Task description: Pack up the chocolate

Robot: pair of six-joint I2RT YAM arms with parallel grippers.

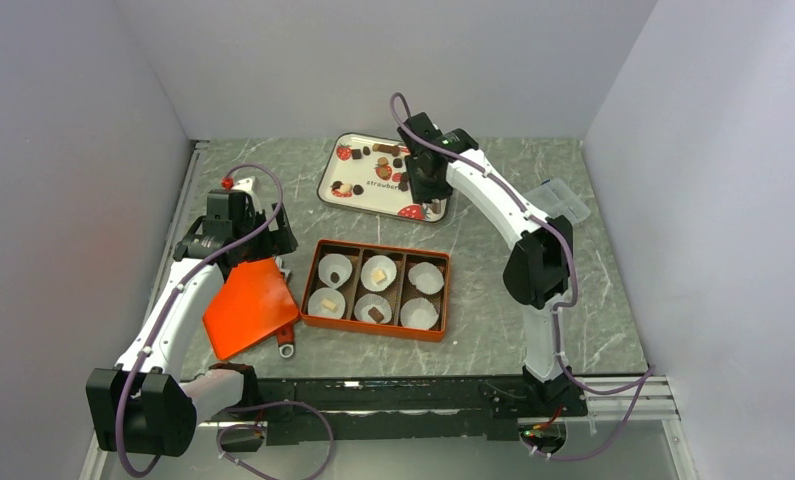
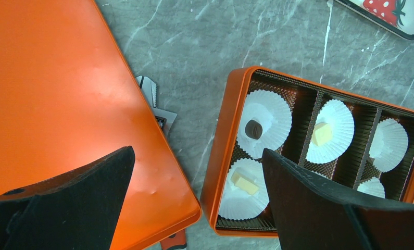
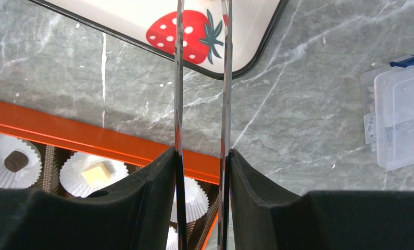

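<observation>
An orange box (image 1: 308, 285) holds six white paper cups. A dark round chocolate (image 1: 333, 276) and a cream square (image 1: 379, 275) lie in the far cups. Another cream piece (image 1: 327, 305) and a dark piece (image 1: 376, 313) lie in the near cups. The two right cups are empty. More chocolates (image 1: 383, 163) lie on the white strawberry tray (image 1: 373, 200). My right gripper (image 1: 430, 188) holds metal tweezers (image 3: 177, 78) over the tray's near right corner; their tips are out of view. My left gripper (image 2: 197, 156) is open and empty above the orange lid (image 2: 59, 104) and the box's left end (image 2: 223, 151).
A clear plastic case (image 1: 563, 200) lies at the right of the table and also shows in the right wrist view (image 3: 397, 109). A red-handled metal tool (image 1: 285, 345) sticks out from under the lid, and its metal end (image 2: 152, 96) shows beside the lid's edge.
</observation>
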